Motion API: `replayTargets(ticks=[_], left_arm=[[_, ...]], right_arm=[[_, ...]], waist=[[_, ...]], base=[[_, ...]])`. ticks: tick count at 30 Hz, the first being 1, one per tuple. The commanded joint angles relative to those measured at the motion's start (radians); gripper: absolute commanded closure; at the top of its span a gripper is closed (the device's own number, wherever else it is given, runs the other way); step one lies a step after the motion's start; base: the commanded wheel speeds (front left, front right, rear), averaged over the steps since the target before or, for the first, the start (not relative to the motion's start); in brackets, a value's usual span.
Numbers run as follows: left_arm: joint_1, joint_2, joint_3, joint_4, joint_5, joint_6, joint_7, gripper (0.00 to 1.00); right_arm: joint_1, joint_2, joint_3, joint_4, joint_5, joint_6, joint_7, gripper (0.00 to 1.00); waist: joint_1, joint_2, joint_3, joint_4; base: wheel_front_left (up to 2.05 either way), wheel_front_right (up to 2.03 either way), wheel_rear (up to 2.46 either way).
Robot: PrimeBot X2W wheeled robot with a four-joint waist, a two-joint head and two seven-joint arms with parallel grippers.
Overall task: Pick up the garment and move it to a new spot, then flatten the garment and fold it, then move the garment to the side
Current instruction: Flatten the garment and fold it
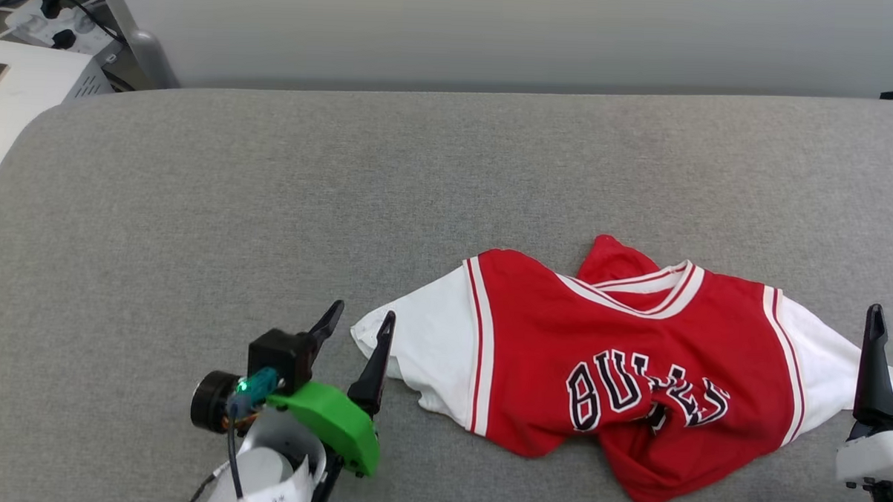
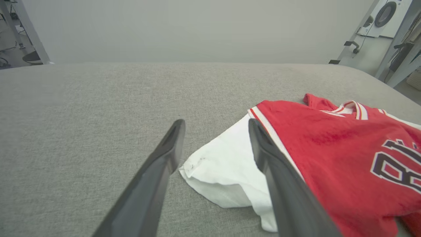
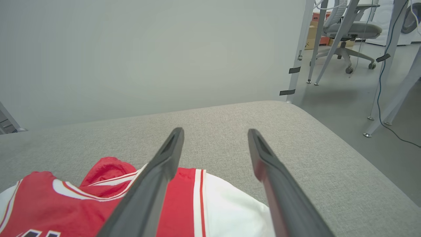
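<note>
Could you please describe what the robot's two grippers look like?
The left gripper has two long dark tapering fingers, a green curved cover, a black cylinder and a dark cable. The right gripper has matching dark fingers on a white housing.

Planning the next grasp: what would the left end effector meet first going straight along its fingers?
Likely the white sleeve of the red jersey garment, its corner lying between the open left end effector's fingers; past that, grey fabric surface. Depth is unclear.
</note>
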Motion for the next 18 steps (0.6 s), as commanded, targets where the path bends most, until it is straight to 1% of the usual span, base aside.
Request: replayTargets(ticks=[1,6,9,12,13,18], left_arm=[[-0.039,0.018,-0.005,0.004,-0.003,-0.003,0.059,0.00],[-0.116,0.052,-0.037,0.006,0.001,0.002,0.350,0.00],[-0.151,0.074,-0.049,0.015,0.019,0.029,0.522,0.00],[-0.179,0.102,-0.051,0.017,0.062,0.074,0.605,0.00],[-0.186,0.120,-0.058,0.032,0.086,0.096,0.655,0.00],[-0.178,0.138,-0.066,0.063,0.096,0.104,0.683,0.00]], right_arm=[[0.007,0.004,0.002,-0.016,-0.010,-0.001,-0.015,0.00],[0.004,0.018,0.016,-0.031,-0.002,-0.001,-0.009,0.00],[-0.002,0.021,0.030,-0.034,-0.005,-0.001,-0.013,0.00],[-0.010,0.024,0.054,-0.029,-0.007,-0.001,-0.014,0.00],[-0.015,0.024,0.080,-0.027,-0.005,-0.001,-0.017,0.00],[-0.022,0.019,0.091,-0.023,-0.003,-0.001,-0.024,0.00]], waist=[[0.0000,0.0000,0.020,-0.021],[0.0000,0.0000,0.050,-0.046],[0.0000,0.0000,0.071,-0.061],[0.0000,0.0000,0.089,-0.081],[0.0000,0.0000,0.107,-0.097],[0.0000,0.0000,0.131,-0.110]], base=[[0.00,0.00,0.00],[0.00,0.00,0.00],[0.00,0.00,0.00],[0.00,0.00,0.00],[0.00,0.00,0.00],[0.00,0.00,0.00]])
